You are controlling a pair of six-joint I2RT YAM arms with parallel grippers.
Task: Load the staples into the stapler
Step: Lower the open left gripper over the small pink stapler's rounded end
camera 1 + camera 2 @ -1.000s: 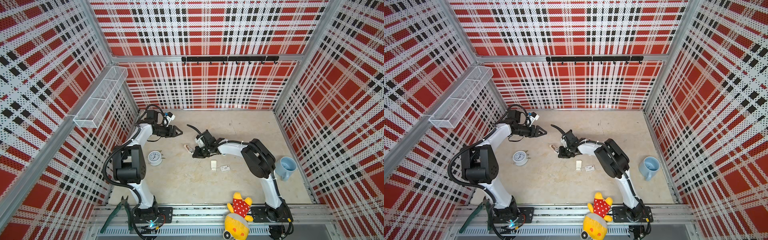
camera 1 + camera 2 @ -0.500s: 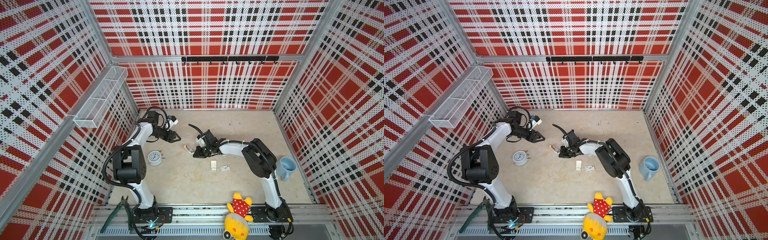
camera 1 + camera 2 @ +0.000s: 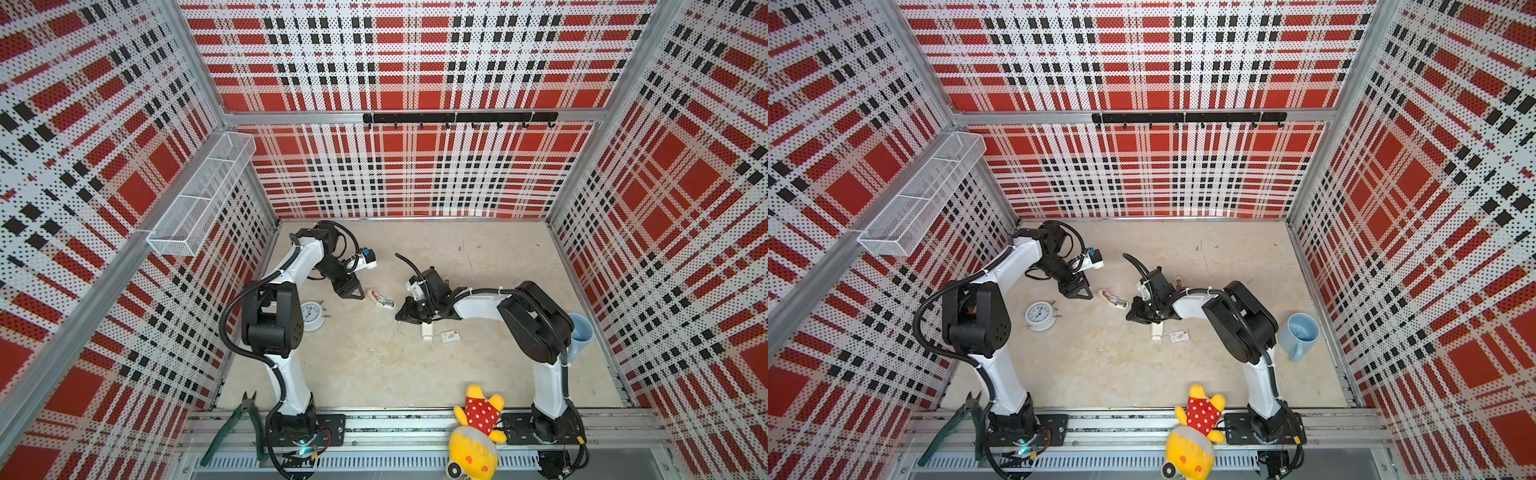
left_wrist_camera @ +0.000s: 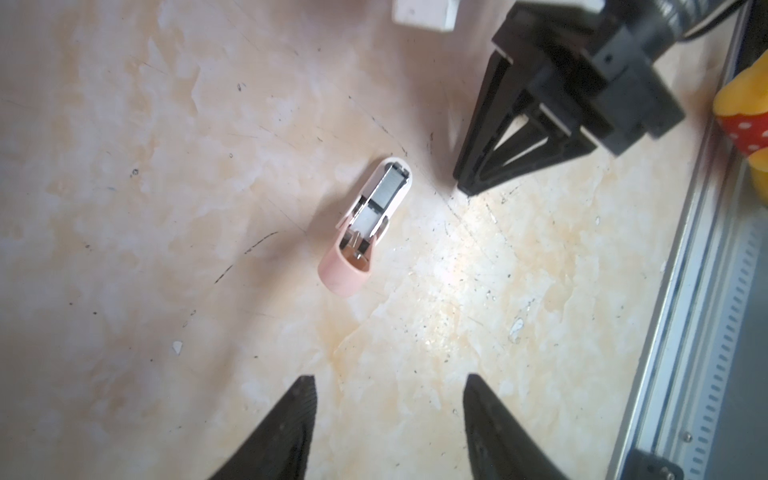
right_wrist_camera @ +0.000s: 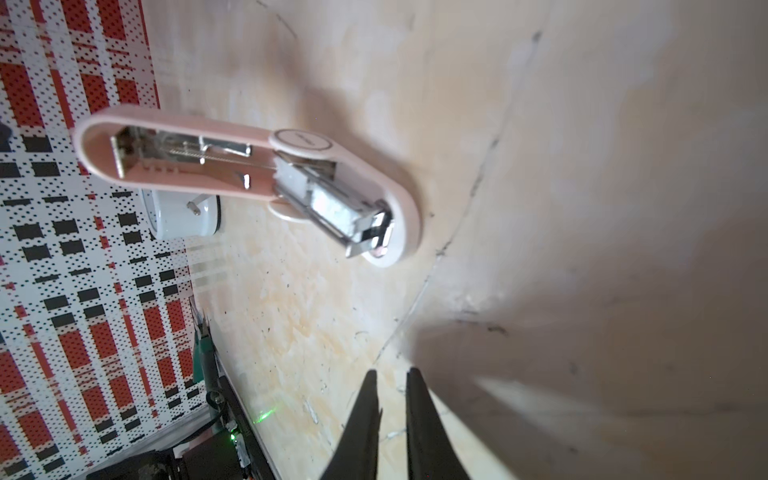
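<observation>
The pink stapler lies swung open on the table between my two grippers, also seen in a top view. In the left wrist view a silvery-grey strip, the staples, sits in the stapler's open channel. The right wrist view shows the stapler with the metal magazine tilted up. My left gripper is open and empty, just left of the stapler. My right gripper, to the stapler's right with its tips near the table, is all but shut with nothing in the thin slit.
A tiny white staple box and a white piece lie beside the right gripper. A white alarm clock stands near the left arm. A blue mug stands at the right wall, and a plush toy and green pliers lie at the front rail.
My left gripper has swung down and forward, from pointing right at the back to hanging just left of the stapler. The right arm has drawn back a little to the right.
</observation>
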